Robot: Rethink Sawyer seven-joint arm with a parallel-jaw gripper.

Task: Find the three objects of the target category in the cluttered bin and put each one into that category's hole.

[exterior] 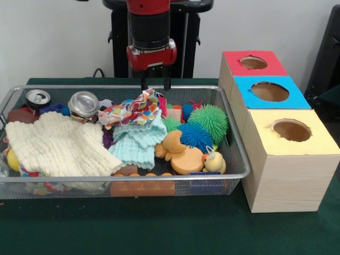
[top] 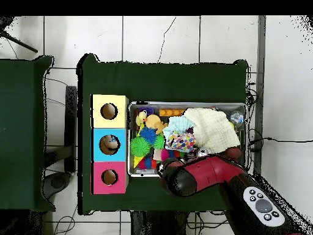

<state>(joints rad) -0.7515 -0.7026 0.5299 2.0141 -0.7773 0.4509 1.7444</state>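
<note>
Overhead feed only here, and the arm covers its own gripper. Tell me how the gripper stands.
Observer: In the front view the gripper is open and holds nothing.
Operator: Say what lies under it.
Observer: It hangs behind the dotted cloth, near the back wall of the bin. I cannot tell whether the tips touch the cloth.
Operator: Report what my arm is hiding in that corner.
Observer: Two drink cans: the larger can next to the dotted cloth, and the smaller can further out toward the bin's corner.
</note>
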